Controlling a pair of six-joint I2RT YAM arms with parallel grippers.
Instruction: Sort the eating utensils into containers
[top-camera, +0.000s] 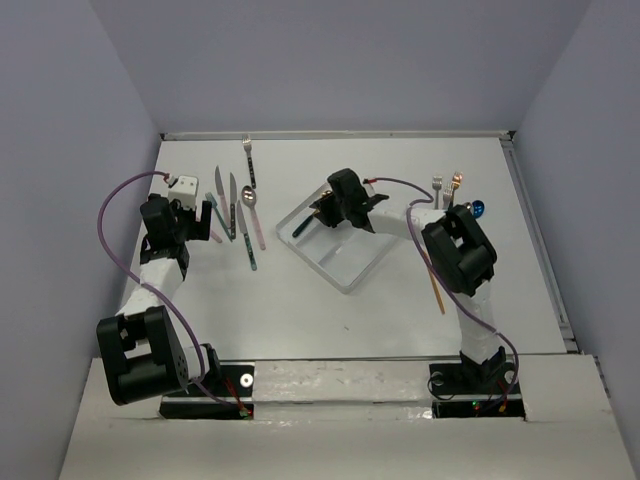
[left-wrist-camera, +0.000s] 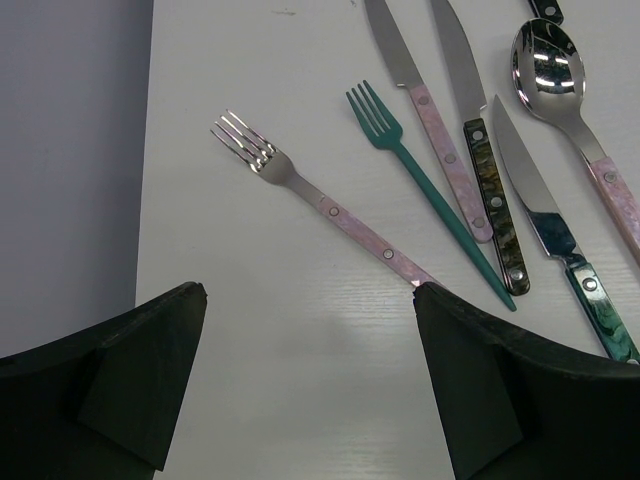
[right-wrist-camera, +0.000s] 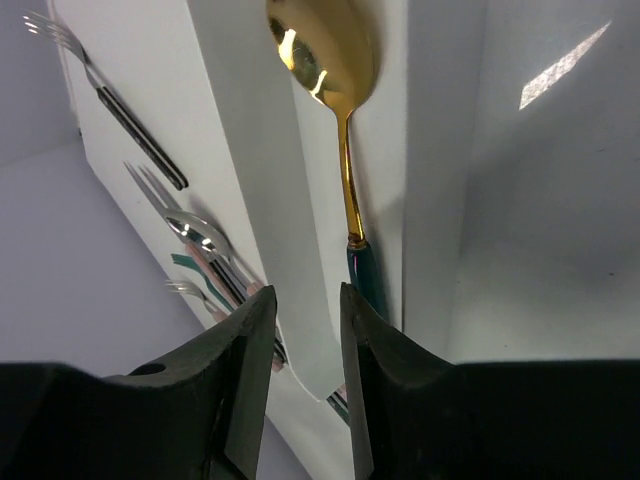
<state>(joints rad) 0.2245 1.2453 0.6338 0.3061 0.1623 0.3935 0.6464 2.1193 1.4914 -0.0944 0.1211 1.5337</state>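
Eating utensils lie grouped on the white table, just ahead of my left gripper. Its jaws are spread wide and hold nothing. A silver fork with a pink handle lies nearest.

My right gripper hangs over the clear plastic three-compartment tray, jaws narrowly parted and empty, with an outer wall showing in the gap. A gold spoon with a dark green handle lies in the compartment just beside one finger.

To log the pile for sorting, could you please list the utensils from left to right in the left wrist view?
Pink-handled fork → teal fork → pink-handled knife → dark-handled knife → green-handled knife → pink-handled spoon.
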